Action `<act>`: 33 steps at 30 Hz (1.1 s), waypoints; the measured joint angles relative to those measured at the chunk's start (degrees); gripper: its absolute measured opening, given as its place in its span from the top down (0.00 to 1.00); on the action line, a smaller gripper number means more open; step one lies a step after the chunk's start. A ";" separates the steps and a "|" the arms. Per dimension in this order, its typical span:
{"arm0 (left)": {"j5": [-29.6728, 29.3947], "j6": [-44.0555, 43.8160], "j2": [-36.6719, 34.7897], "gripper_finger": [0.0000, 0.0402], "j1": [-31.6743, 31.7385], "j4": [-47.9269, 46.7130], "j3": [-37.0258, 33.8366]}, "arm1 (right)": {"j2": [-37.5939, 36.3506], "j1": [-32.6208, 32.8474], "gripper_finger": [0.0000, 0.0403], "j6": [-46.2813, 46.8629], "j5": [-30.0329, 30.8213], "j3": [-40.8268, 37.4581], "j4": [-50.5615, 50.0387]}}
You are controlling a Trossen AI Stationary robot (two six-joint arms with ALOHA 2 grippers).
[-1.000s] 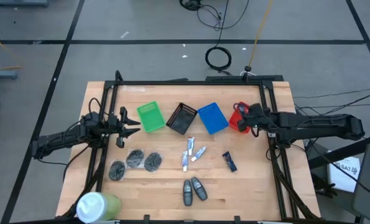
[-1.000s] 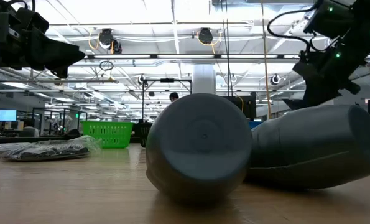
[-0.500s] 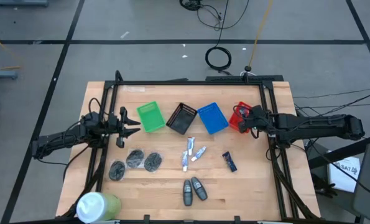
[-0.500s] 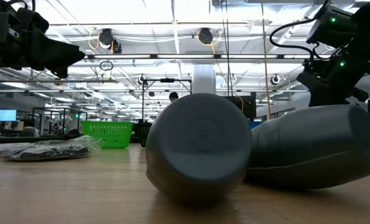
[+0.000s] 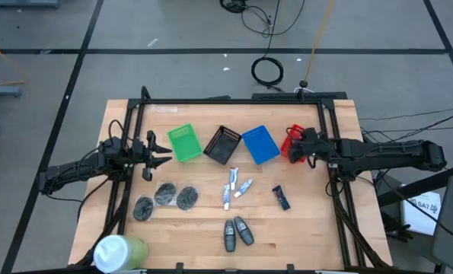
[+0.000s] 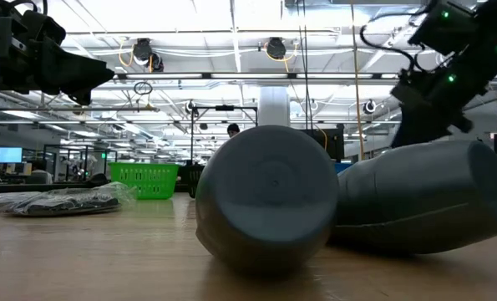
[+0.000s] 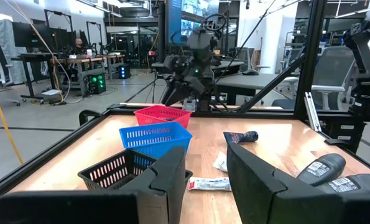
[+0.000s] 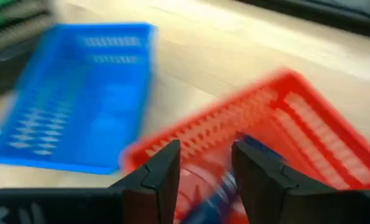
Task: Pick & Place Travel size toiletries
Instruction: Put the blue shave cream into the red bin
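Observation:
My right gripper [image 5: 298,144] hovers open over the red basket [image 5: 288,144]; in its wrist view its fingers stand apart [image 8: 206,152] above a dark blue-purple piece [image 8: 259,147] lying inside the basket [image 8: 309,118]. My left gripper [image 5: 165,150] waits open near the table's left side, beside the green basket [image 5: 184,142]. On the table lie three dark grey bundles [image 5: 165,195], white-silver tubes [image 5: 231,186], another blue-purple piece [image 5: 281,197] and two grey oval bottles [image 5: 237,232], the latter close up in the low view [image 6: 269,196].
A black basket [image 5: 224,144] and a blue basket [image 5: 259,144] stand between the green and red ones along the table's far half. A large white-and-green cylinder [image 5: 119,251] lies at the near left corner. A black frame [image 5: 329,122] borders the table.
My right gripper drew back slightly toward the table's right edge, then moved left again over the red basket. The left arm and the items on the table have kept still.

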 joint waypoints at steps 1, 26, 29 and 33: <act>-0.02 0.00 -0.01 0.71 0.01 -0.02 0.00 | -0.02 0.00 0.66 -3.16 -1.80 0.00 2.63; 0.01 0.00 -0.01 0.71 0.00 0.00 0.00 | 23.75 26.36 0.78 1.11 -10.48 30.35 -11.81; -0.01 0.00 0.00 0.71 0.00 0.00 -0.01 | 30.22 29.31 0.81 3.62 -11.18 36.36 -17.87; -0.02 0.00 -0.01 0.71 -0.01 0.00 0.00 | 37.99 32.31 0.88 3.92 -16.02 43.37 -23.92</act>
